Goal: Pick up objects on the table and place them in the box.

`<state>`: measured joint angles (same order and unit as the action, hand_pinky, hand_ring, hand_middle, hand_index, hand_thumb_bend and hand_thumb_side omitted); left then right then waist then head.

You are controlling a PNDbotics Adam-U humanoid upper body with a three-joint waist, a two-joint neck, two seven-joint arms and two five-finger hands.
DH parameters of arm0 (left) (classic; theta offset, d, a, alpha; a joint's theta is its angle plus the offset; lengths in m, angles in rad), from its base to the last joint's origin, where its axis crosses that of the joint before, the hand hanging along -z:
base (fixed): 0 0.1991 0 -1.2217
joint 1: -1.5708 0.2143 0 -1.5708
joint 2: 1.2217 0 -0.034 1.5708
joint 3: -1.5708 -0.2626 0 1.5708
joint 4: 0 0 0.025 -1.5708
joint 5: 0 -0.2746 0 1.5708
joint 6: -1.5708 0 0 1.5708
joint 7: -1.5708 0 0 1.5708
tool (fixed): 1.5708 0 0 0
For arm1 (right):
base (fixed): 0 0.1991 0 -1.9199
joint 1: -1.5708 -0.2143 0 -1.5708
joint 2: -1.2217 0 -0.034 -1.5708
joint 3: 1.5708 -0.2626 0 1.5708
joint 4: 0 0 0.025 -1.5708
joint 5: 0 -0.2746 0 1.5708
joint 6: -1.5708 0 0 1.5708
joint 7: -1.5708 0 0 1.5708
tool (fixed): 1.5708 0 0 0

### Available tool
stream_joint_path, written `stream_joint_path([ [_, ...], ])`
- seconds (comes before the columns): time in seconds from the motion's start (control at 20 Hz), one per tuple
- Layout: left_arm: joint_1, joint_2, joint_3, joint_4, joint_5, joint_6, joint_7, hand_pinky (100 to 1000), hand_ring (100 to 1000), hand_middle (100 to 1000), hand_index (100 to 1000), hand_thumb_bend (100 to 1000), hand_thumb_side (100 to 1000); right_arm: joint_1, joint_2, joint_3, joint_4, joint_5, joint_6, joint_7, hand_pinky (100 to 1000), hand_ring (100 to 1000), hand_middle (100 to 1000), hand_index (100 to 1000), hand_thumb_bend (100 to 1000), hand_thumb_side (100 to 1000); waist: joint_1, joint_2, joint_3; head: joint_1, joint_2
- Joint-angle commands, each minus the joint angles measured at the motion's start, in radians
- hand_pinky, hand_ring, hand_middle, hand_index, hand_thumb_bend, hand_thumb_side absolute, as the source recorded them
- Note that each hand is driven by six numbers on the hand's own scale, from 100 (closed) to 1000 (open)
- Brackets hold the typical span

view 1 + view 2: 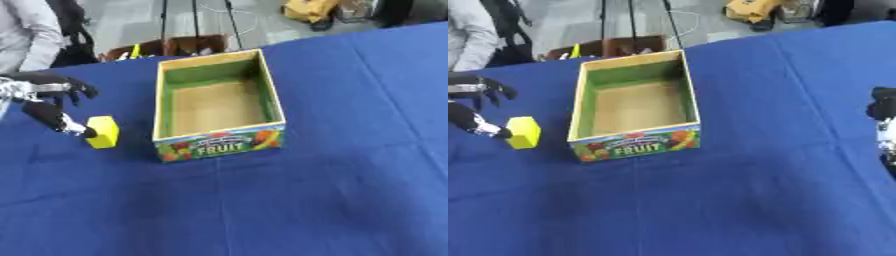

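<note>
Yellow block (103,131) sits on the blue tabletop (306,200), just beside the left wall of the box (219,145) and outside it. My left robot hand (48,102) is at the block's left side: one fingertip (87,133) touches its left face, while the other fingers arch above and behind, apart from the block, so the hand is spread, not closed round anything. The box stands upright with its opening up, green inside walls, a bare cardboard floor, and a fruit label on the near face. My right robot hand (883,120) shows only at the right edge of the right eye view; I cannot tell how its fingers are set.
</note>
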<state>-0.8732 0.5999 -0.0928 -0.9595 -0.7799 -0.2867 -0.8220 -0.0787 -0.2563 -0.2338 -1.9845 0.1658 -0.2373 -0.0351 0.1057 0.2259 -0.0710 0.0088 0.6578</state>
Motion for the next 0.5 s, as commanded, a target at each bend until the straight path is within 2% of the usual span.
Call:
stream_joint_path([
  [0.05, -0.028, 0.010, 0.020, 0.027, -0.020, -0.071, -0.048, 658, 798, 863, 973, 653, 534, -0.008, -0.019, -0.001, -0.015, 0.007, -0.003, 0.006, 639, 787, 513, 664, 100, 616, -0.002, -0.009, -0.003, 0.009, -0.015],
  [0.5, -0.040, -0.007, 0.020, 0.077, -0.076, -0.090, -0.060, 661, 792, 844, 954, 615, 508, -0.013, -0.016, 0.000, -0.015, 0.018, -0.009, 0.011, 642, 790, 513, 664, 100, 618, 0.002, 0.011, -0.012, 0.018, -0.026],
])
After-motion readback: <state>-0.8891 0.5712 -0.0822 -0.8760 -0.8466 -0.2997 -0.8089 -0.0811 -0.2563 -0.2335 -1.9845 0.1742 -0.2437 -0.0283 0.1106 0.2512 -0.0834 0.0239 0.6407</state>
